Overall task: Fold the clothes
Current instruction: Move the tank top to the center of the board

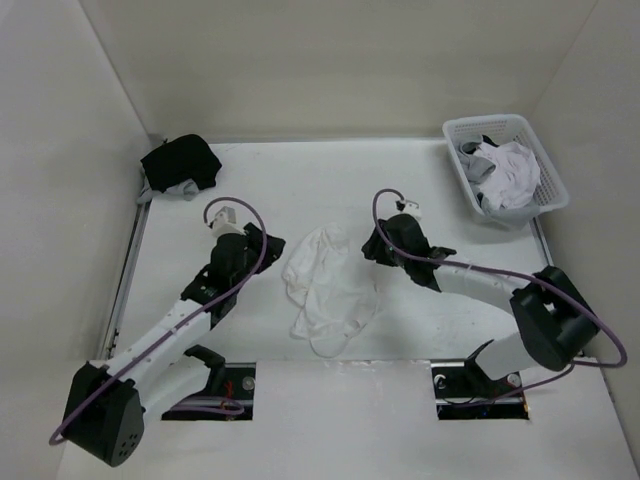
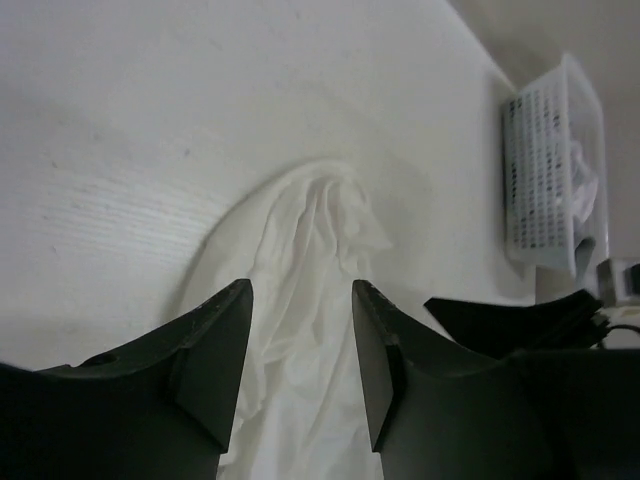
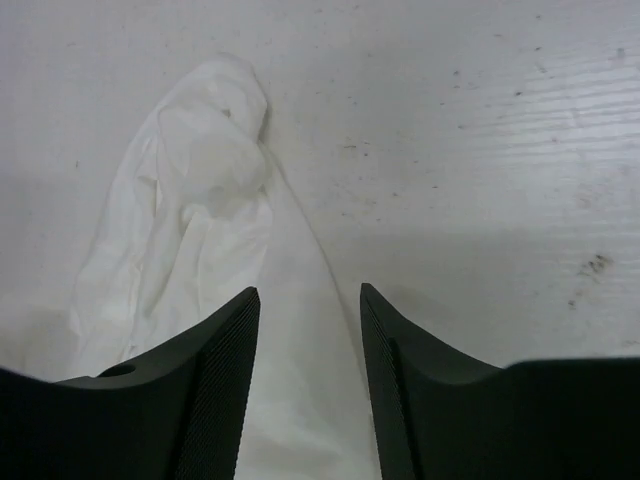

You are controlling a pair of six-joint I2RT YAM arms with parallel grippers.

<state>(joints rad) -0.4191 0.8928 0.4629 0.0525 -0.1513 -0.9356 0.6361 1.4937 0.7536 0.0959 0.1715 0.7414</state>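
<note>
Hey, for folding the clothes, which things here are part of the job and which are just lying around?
Job: white top; black garment; clothes in the basket.
Lying about: basket.

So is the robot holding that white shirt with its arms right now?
No, nothing is held. The left end effector and the right end effector both stand open over the crumpled thin white fabric tank top, which lies loose.

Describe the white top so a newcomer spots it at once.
On the white table, look between the left gripper and right gripper. The white top lies crumpled there, alone. The black pile sits in the far left corner and the other clothes fill the basket at far right.
</note>
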